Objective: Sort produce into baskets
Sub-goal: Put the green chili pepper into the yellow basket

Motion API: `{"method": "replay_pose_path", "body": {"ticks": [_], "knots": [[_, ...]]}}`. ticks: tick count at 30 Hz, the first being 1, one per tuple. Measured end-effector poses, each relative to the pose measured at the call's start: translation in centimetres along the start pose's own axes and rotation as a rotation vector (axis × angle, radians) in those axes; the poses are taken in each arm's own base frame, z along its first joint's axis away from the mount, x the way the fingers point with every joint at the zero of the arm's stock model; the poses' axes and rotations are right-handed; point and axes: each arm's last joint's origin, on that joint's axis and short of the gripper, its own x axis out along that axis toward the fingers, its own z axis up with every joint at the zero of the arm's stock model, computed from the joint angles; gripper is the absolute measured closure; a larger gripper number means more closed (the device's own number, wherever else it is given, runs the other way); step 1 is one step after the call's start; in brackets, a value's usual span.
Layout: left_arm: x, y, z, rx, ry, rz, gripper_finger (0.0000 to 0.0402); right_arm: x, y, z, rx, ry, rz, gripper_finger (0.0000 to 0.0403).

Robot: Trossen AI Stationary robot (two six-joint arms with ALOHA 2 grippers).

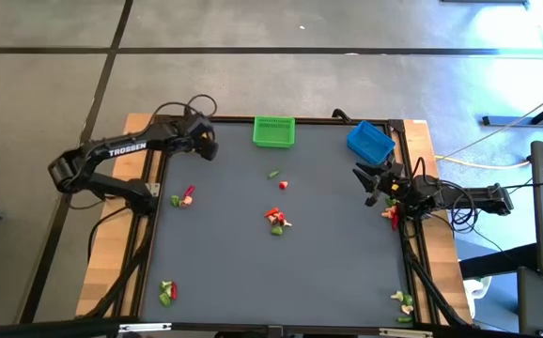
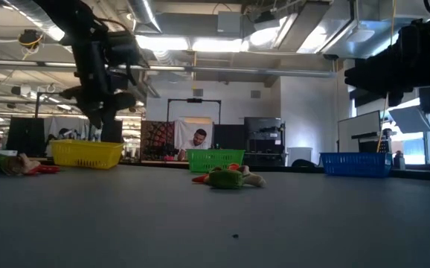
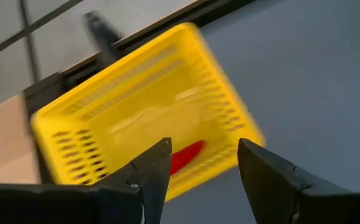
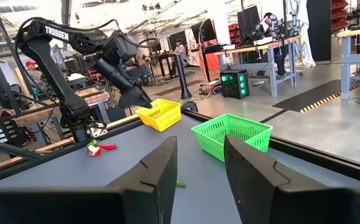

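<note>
The left end effector (image 3: 198, 180), fingers parted and empty, hovers over the yellow basket (image 3: 142, 106) at the surface's upper left, where a red piece (image 3: 185, 155) lies inside: a drop apparently just made. Next, likely the nearby pieces (image 1: 183, 197). The right end effector (image 1: 369, 183), part-open, waits beside the blue basket (image 1: 369, 142).

The dark grey table (image 1: 253, 272) carries three baskets along its far edge: a yellow basket (image 2: 86, 154) at the left corner, a green basket (image 1: 274, 131) in the middle, a blue basket (image 1: 370, 142) at the right. Small clusters of toy produce (image 1: 275, 219) lie scattered at the centre, both sides and the near corners.
</note>
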Motion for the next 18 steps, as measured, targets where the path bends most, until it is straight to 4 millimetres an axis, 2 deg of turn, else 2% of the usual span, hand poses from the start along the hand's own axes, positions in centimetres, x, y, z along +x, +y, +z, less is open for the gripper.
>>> {"method": "replay_pose_path", "body": {"ticks": [18], "knots": [[-3.9, -7.3, 0.1, 0.070, -0.319, -0.388, 0.0222, 0.0, 0.0, -0.1, 0.010, 0.011, 0.014, 0.0269]]}}
